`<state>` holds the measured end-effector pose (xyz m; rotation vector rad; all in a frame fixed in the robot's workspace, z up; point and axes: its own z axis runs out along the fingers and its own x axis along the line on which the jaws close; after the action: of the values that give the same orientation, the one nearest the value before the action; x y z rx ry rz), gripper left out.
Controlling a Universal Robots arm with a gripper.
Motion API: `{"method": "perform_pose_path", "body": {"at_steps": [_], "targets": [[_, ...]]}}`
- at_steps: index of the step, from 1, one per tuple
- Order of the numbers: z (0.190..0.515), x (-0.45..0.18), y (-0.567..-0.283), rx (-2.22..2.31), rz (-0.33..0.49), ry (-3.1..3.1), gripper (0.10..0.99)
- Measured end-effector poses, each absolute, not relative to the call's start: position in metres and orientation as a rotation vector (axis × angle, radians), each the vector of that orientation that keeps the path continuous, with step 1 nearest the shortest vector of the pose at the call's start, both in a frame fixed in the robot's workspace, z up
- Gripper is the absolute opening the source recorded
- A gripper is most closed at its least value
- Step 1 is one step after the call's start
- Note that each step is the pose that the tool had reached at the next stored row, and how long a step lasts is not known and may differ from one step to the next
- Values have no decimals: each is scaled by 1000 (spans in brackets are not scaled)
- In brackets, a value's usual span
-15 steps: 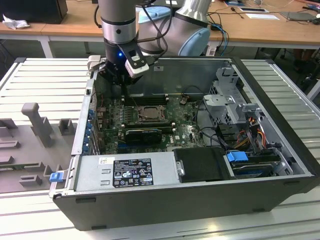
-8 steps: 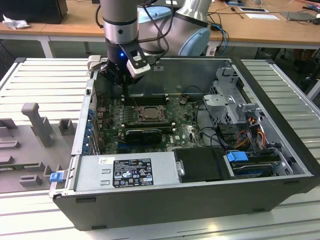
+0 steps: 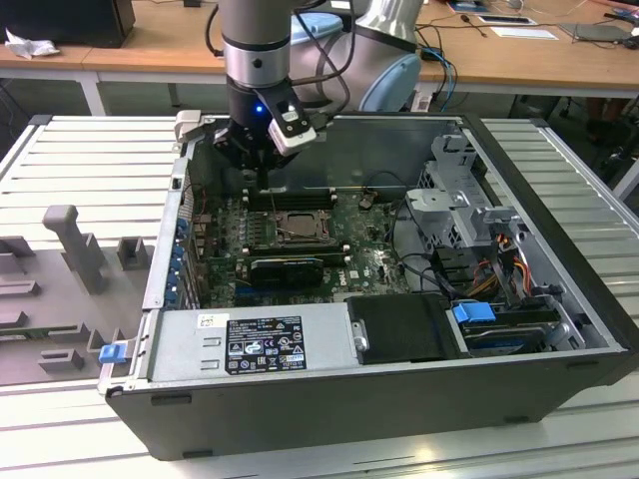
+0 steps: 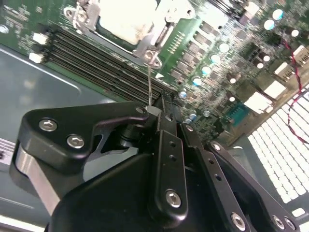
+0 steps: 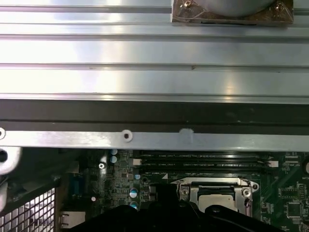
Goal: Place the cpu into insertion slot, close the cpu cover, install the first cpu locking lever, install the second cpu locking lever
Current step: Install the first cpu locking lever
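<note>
While the hand (image 4: pixel 155 112) pinches a thin locking lever (image 4: pixel 150 82), the cpu (image 5: pixel 217 202) sits in the insertion slot (image 3: pixel 288 228).
Cpu cover (image 5: pixel 216 186) lies closed; in the exterior view, the hand hovers off the slot's upper-left corner, inside the computer case (image 3: pixel 559 210).
</note>
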<state>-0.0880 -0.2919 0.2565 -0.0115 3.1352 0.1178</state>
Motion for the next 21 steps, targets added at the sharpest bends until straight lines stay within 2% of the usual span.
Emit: {"method": "perform_pose_path", "body": {"at_steps": [12,17,21], "targets": [[256,-51,-292,-11,118,3135,106],[255,-47,-292,-21,162,3133,106],[248,-46,-292,-51,167,3134,106]]}}
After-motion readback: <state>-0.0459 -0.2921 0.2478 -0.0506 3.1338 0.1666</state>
